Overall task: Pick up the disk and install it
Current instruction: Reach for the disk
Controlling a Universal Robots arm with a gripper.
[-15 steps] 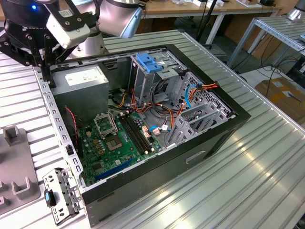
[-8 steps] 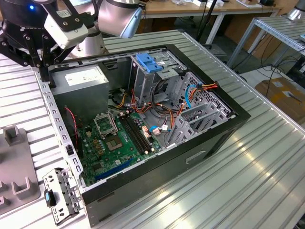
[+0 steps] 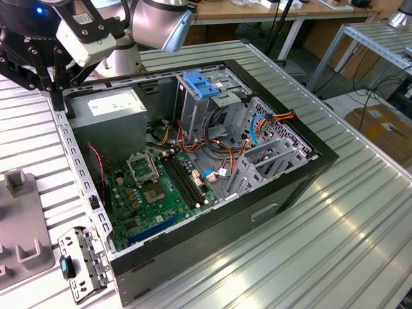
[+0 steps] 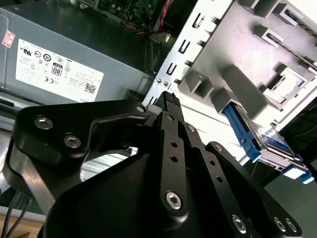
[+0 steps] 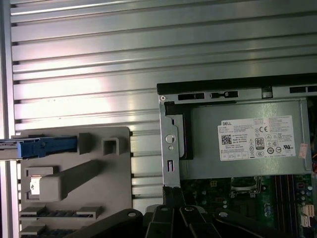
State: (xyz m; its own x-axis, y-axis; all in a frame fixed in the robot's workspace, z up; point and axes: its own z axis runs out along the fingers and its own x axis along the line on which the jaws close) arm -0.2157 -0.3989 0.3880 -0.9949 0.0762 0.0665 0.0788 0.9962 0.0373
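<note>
Gripper [image 3: 58, 102]: hanging over the corner of the open computer case [image 3: 212, 239], just above the edge beside the power supply [image 3: 106, 112]; in both wrist views its tip [image 4: 169, 98] [image 5: 173, 196] is pointing at that metal edge.
Fingers [image 4: 171, 130]: pressing together at the tips and gripping nothing.
Disk [image 4: 242, 133]: sitting outside the case on the grey fixture [image 4: 237, 54], with its bright blue rail showing along one side; in the first wrist view it is appearing edge-on [image 5: 44, 147] at the far end of the fixture [image 5: 74, 178], apart from the gripper.
Grey fixture: lying on the ribbed metal table [image 3: 322, 257], beside the case at the exterior view's left [image 3: 22, 225].
Power supply: sitting in the case corner, its labelled face showing in both wrist views [image 4: 59, 64] [image 5: 247, 144].
Case interior: green motherboard [image 3: 161, 193] lying flat, and a tall grey cage with a light blue handle [image 3: 201, 85] standing beyond it.
Bracket [image 3: 84, 264]: perforated metal piece with a small blue clip, attached and swung outward at the case's near corner.
</note>
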